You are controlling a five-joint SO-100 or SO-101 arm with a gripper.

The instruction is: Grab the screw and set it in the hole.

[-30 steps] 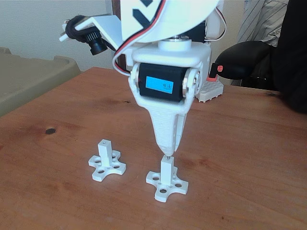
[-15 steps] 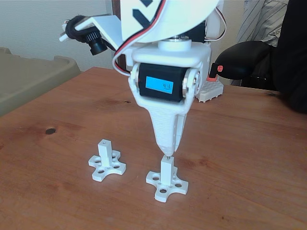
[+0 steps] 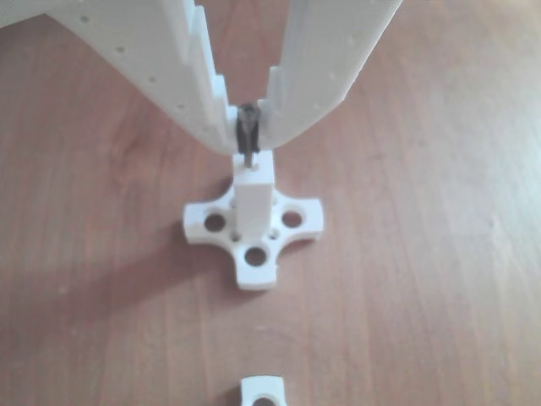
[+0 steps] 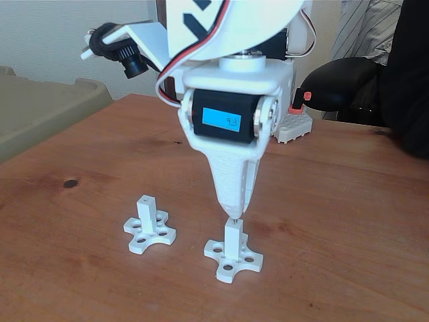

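My white gripper [image 3: 247, 135] points straight down over a square white post [image 3: 254, 199] on a cross-shaped base [image 3: 254, 233], and is shut on the screw [image 3: 247, 135]. The thin screw stands upright between the fingertips, its lower end touching the post's top face, where the hole is hidden beneath it. In the fixed view the gripper [image 4: 232, 213] hangs directly above that post [image 4: 232, 236] on the wooden table, with the screw [image 4: 234, 218] just showing below the tips.
A second white post [image 4: 147, 213] on a cross base stands to the left in the fixed view; its edge [image 3: 262, 391] shows at the bottom of the other view. A white block [image 4: 289, 127] and a dark object [image 4: 335, 84] lie behind the arm.
The arm's upper part has shifted very slightly left. The gripper tip and screw stay over the post.
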